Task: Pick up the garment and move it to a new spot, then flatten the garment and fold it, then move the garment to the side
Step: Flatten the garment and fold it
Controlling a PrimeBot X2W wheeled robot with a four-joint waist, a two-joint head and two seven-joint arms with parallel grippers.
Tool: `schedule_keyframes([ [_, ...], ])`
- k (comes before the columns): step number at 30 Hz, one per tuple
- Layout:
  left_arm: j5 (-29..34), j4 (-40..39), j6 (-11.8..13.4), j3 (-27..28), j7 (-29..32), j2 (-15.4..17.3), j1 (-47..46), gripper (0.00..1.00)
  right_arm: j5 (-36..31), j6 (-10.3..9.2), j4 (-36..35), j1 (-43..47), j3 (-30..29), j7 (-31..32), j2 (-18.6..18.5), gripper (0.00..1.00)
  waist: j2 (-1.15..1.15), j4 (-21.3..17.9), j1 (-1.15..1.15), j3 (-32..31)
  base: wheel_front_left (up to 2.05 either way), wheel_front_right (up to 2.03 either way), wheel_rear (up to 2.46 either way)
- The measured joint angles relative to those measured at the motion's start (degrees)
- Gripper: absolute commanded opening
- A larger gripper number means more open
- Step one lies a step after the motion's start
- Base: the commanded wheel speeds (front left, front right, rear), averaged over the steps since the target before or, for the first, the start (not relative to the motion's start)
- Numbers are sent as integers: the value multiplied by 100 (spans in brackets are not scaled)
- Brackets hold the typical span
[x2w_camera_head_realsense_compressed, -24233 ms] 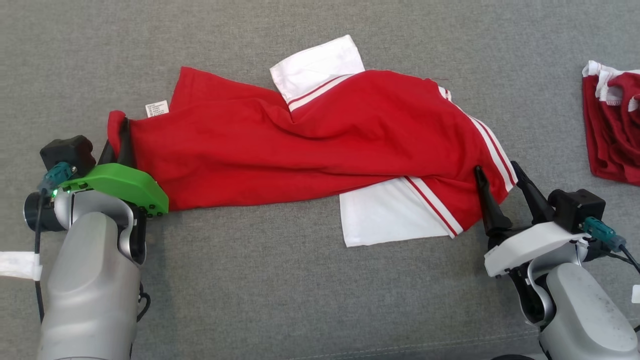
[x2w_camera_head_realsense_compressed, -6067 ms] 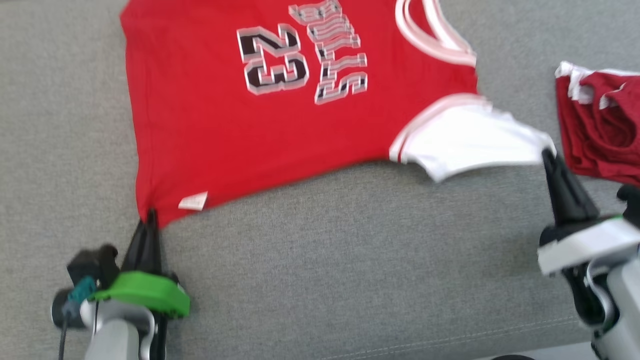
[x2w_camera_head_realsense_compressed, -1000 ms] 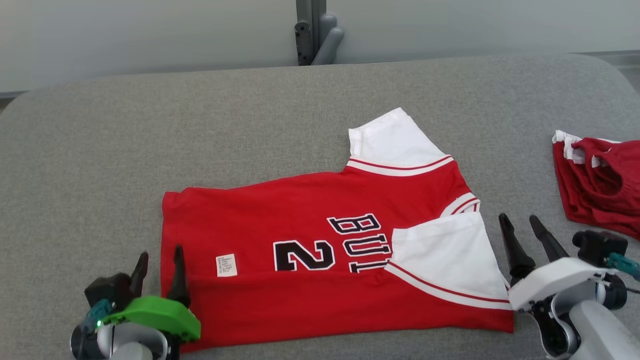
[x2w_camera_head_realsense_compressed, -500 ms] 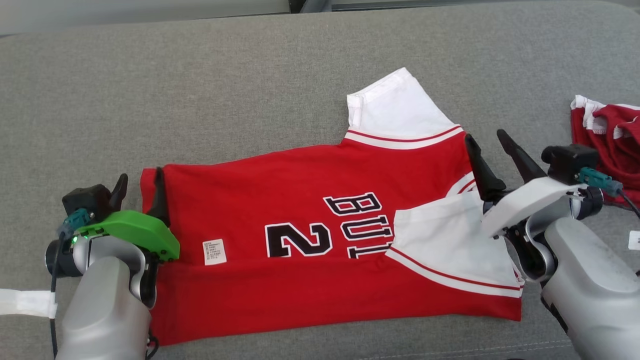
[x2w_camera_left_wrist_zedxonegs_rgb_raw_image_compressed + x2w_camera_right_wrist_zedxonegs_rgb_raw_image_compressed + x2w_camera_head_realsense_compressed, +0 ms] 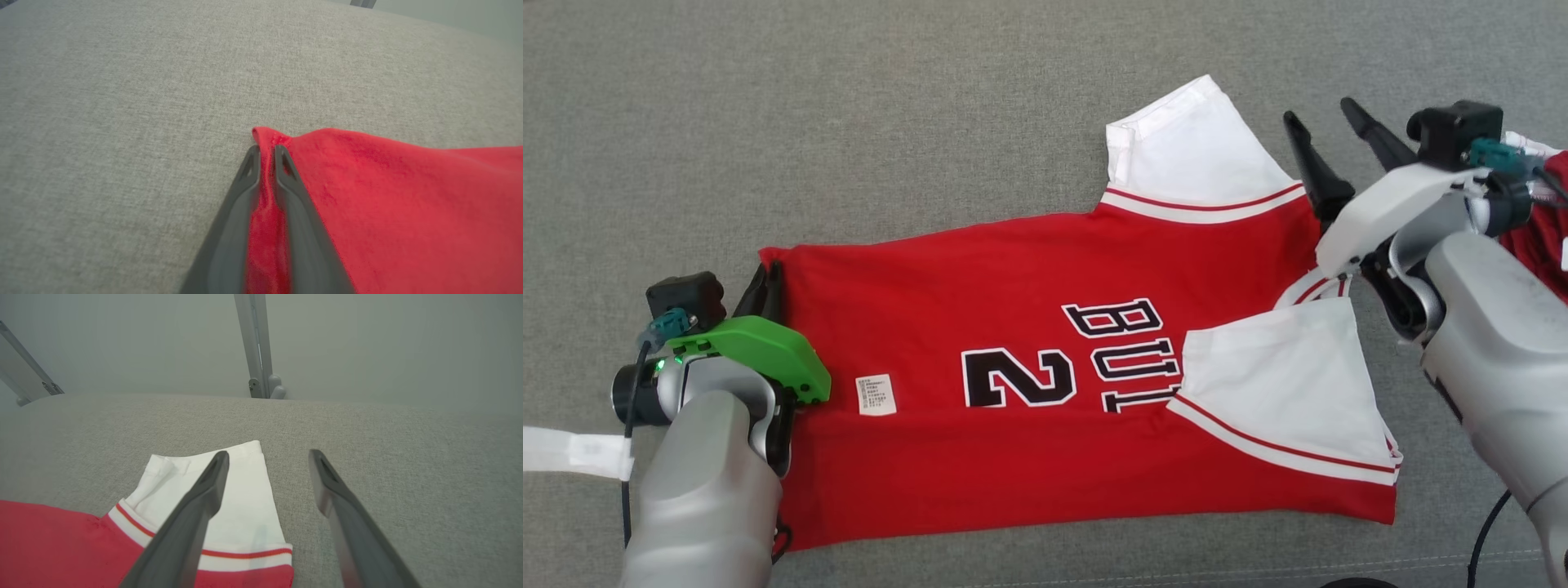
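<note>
Firstly, a broad grey woven-fabric bench (image 5: 931, 122) is carrying everything listed.

Next, a red short-sleeved jersey with white sleeves and black lettering (image 5: 1013, 269) is lying across the middle of the bench, hem toward the robot's left and shoulders toward its right. Its near long side is lying folded up over the front, leaving a "2" and part of a word showing. The near white sleeve (image 5: 1282, 384) is resting on the red cloth, and the far white sleeve (image 5: 1184, 139) is lying flat on the bench.

Third, the left end effector (image 5: 770, 273), under a green cover, is pinching the jersey's far hem corner. In the left wrist view its dark fingers (image 5: 245, 196) are pressing together on a ridge of red cloth.

Fourth, the right end effector (image 5: 1319, 112), under a white cover, is standing wide open and holding nothing. In the right wrist view one finger is lying over the far sleeve's edge and the other over bare bench; neither is touching.

Fifth, a crumpled dark red garment with white trim (image 5: 1535, 249) is lying at the bench's right edge, partly hidden behind the right arm.

Last, a small white rectangular label (image 5: 876, 394) is sitting on the red cloth near the hem.
</note>
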Motion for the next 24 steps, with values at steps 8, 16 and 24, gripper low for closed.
schedule_keyframes([
  [8,34,-55,-23,-167,-1,-130,-291,0,82,-1,755,-1046,244,671,-13,100,0,175,0,257,0,0,0],
  [16,46,-357,-32,-330,0,-270,-393,0,163,-1,1285,-1656,753,1399,-25,100,0,493,0,521,0,0,0],
  [24,-52,-605,-44,-506,-4,-357,-458,0,407,-1,1742,-1946,966,1816,-60,100,0,741,0,792,0,0,0],
])
